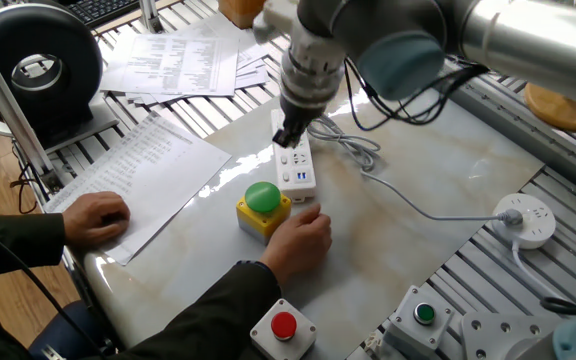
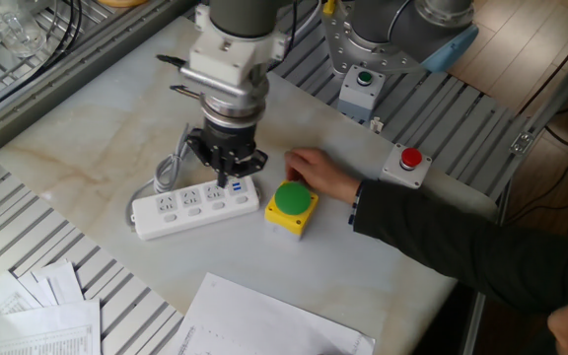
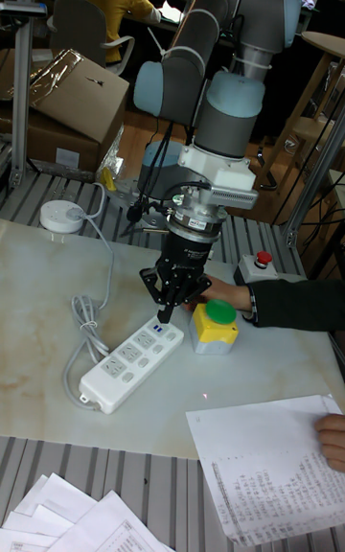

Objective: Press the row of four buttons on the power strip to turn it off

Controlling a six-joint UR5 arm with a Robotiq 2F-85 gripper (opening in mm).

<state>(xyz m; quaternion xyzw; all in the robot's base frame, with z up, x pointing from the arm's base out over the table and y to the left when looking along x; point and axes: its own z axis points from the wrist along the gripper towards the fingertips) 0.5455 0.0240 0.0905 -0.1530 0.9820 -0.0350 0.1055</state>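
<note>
Green dome button [image 2: 292,198] held by hand [image 2: 319,174] beside power strip [image 2: 195,204] USB end; gripper [image 2: 224,177] state indiscernible.

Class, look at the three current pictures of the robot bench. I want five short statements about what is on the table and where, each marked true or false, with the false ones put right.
1. The gripper is above the power strip. True.
2. A person's hand rests beside the yellow box with the green dome button. True.
3. The dome button on the yellow box is red. False: it is green.
4. The power strip's blue USB ports are at the end nearest the yellow box. True.
5. The round white socket puck sits on top of the power strip. False: it lies apart, near the table's edge.
</note>
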